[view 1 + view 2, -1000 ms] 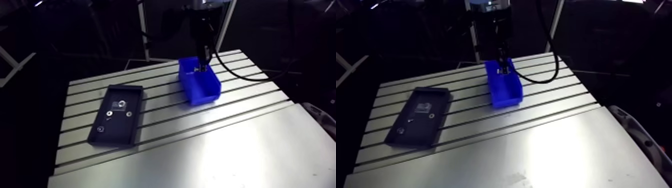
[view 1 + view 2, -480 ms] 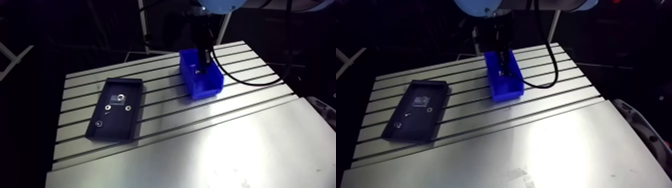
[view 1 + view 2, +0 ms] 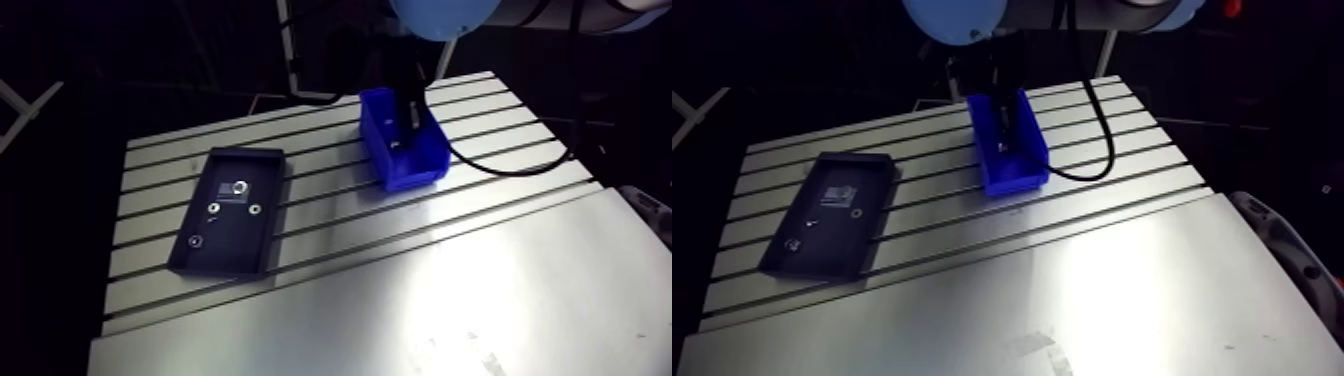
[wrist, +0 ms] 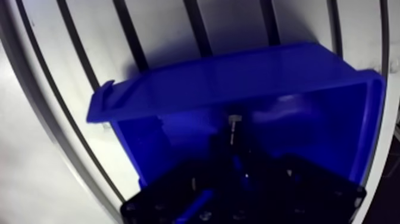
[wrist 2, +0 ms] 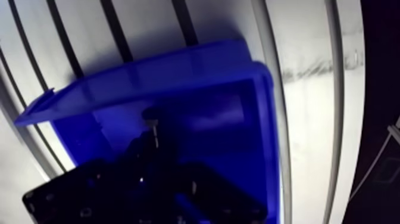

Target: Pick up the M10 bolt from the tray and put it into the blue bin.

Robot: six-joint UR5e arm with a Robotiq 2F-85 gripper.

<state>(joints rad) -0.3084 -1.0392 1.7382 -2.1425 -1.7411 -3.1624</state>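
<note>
the gripper [image 4: 235,156] has dipped lower, down inside the blue bin [image 4: 196,83]. its jaws are pinched on the bolt [image 4: 233,126], which hangs in the bin, far from the tray [image 3: 228,252]. letting go looks next.

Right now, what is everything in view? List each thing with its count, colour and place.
table: one, silver slotted aluminium, under everything
tray: one, black, on the table, apart from the bin
small parts: four, pale metal, in the tray; kinds too small to tell
bin: one, blue, on the table
bolt: one, silvery, between the fingers, inside the bin
gripper: one, black, reaching into the bin, shut on the bolt
</note>
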